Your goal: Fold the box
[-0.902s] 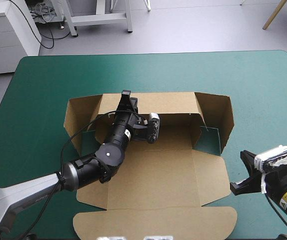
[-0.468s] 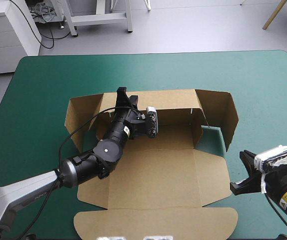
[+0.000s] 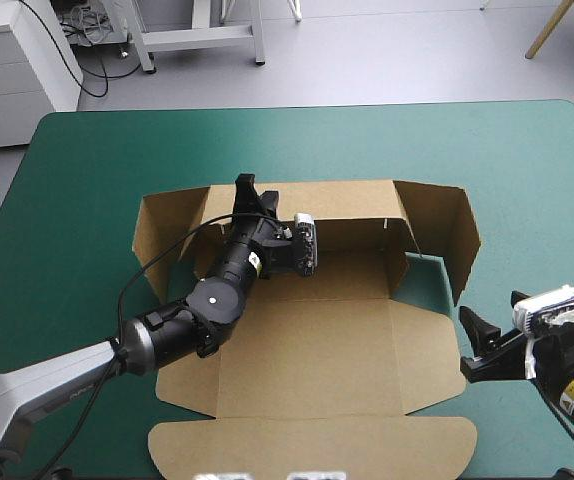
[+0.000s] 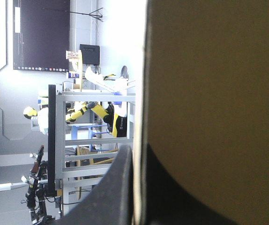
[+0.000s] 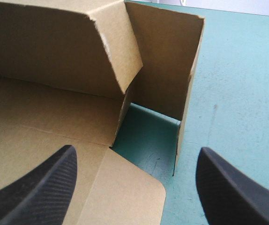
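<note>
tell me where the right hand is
In the high view the right hand is open, at the right of the table, just beside the box.

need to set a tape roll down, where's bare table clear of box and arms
Bare teal-green table cover runs between the brown cardboard box and the far edge, also beyond its right wall. Crowded: left gripper clamps the back wall, open right gripper sits by the box's near right corner.
</note>
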Robot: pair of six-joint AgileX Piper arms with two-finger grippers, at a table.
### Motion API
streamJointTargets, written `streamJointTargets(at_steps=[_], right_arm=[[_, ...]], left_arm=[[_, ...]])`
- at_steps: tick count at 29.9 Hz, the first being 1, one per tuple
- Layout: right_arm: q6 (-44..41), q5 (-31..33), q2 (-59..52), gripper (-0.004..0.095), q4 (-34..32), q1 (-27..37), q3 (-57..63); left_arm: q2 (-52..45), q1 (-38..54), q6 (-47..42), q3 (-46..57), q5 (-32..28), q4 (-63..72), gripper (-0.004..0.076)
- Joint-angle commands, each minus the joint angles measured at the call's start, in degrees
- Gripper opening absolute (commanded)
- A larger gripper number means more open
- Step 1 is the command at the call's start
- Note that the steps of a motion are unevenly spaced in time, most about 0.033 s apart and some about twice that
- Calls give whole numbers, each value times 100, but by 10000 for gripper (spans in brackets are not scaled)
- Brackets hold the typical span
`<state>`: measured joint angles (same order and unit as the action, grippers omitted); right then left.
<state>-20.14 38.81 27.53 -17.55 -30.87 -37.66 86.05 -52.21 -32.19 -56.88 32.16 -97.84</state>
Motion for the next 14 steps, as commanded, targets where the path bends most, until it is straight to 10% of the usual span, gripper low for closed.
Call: streamJointTargets(at_steps=[1,14], right_arm=[[-431,-358,343,677,-521,27,-503],[-1393,75,2464,681,-1644,27,-2443]], left_arm=[[-225,-9,105,-212,95,-606,-10],[-225,-9,104,-212,72,-606,-10]])
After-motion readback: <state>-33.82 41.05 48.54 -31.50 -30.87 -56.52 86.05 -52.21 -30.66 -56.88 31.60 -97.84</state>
